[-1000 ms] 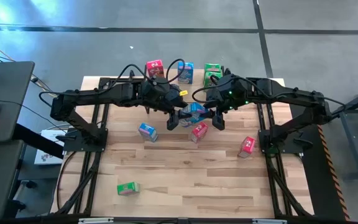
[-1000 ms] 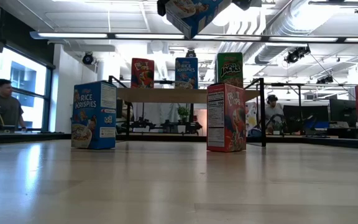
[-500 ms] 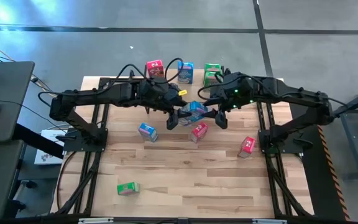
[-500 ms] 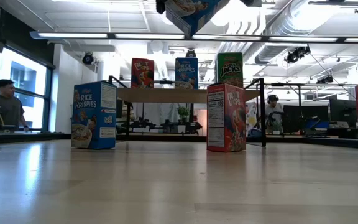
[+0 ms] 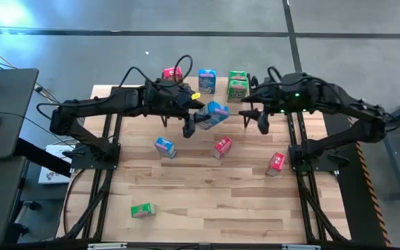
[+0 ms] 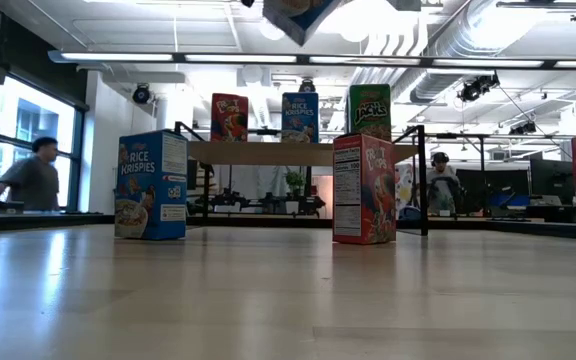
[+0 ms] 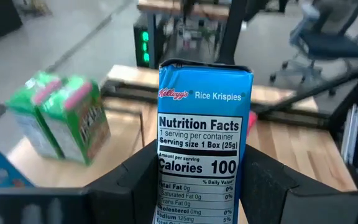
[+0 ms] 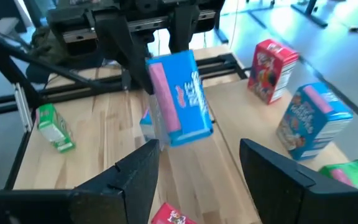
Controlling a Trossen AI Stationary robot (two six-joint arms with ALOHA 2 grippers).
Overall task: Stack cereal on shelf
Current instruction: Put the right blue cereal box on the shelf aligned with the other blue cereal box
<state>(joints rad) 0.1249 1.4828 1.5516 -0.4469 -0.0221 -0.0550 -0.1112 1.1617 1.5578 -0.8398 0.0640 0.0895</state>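
The cereal in play is a small blue cardboard Rice Krispies box (image 5: 212,114), which we see held in the air above the middle of the table, tilted, by the left gripper (image 5: 193,123); in the left wrist view its nutrition panel (image 7: 202,171) fills the gap between the two dark fingers (image 7: 132,183), which clamp it on both sides. The right gripper (image 5: 254,118) hangs just beside that box, apart from it, and in its own wrist view its jaws stand spread with nothing between them. On the small light-wood shelf with black metal legs (image 6: 268,152) we count, in the low view, a red-pink box (image 6: 229,117), a blue box (image 6: 299,117) and a green box (image 6: 369,112), upright in a row; the left wrist view shows two green boxes (image 7: 64,121) side by side there. On the large wooden slatted tabletop (image 5: 207,201) we note a blue box (image 5: 164,146), a red-pink box (image 5: 222,146), another red-pink box (image 5: 276,162) near the right edge, and a green box (image 5: 142,210) lying alone toward the near left corner.
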